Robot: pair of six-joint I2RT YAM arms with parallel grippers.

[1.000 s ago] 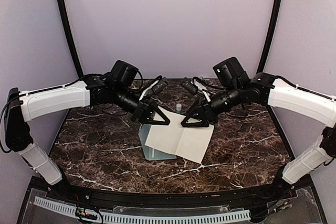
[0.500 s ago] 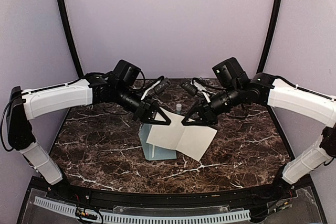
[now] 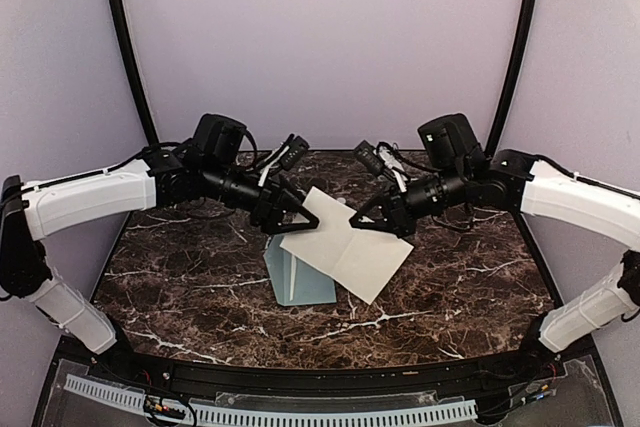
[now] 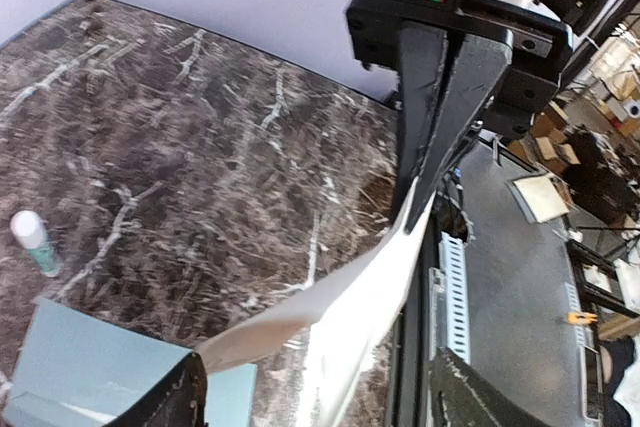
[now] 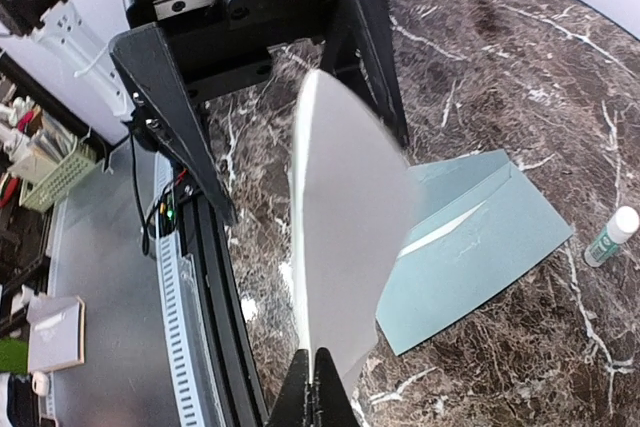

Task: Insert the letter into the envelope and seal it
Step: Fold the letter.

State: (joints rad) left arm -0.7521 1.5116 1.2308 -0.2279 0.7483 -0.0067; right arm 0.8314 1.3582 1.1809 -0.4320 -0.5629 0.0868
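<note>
Marble table (image 3: 455,292): your right end effector (image 3: 368,224) pinched letter (image 3: 348,255) aloft; left end effector (image 3: 300,219) spread beside it; envelope (image 3: 298,285) lay below, nearer left arm.

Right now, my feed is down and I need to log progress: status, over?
Left claw open at the letter. Right claw shut on its edge, holding it over the envelope. Glue stick off to the side, not in the way.

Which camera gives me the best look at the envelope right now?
Right wrist: the envelope lies mostly exposed there, only one end behind the letter. Top external shows the envelope half under the letter; left wrist catches just a corner.
</note>
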